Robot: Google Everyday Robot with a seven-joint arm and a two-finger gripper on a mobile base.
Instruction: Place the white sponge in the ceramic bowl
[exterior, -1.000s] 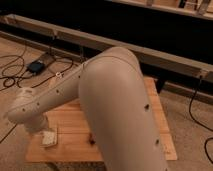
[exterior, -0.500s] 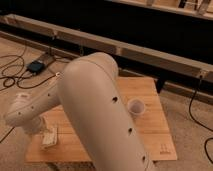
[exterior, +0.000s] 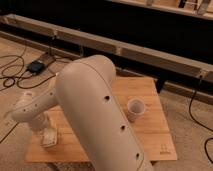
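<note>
View across the desk (exterior: 150, 135), read as a clock face with 12 at its far edge. Over the last second the arm (exterior: 95, 115) has swung its thick upper link from the 3 o'clock side toward the middle, uncovering a white cup (exterior: 135, 109) that stands upright at about 2 o'clock. The wrist end has come down: the claw (exterior: 46, 132) is now low at about 8 o'clock, directly over and apparently touching the white sponge (exterior: 50, 142). The sponge lies flat on the wood near the front-left corner, in the same spot as before. How wide the claw stands, and whether it has hold of the sponge, cannot be told from here. The ceramic bowl is not in sight, and it may be hidden behind the arm. Judgement: the change is the arm lowering its claw toward the sponge, so the grasp looks to be in hand rather than finished. The sponge has not been lifted, and the carry to the bowl and the release remain to be done. Cables (exterior: 15, 75) trail on the floor beyond the desk at 10 o'clock
</note>
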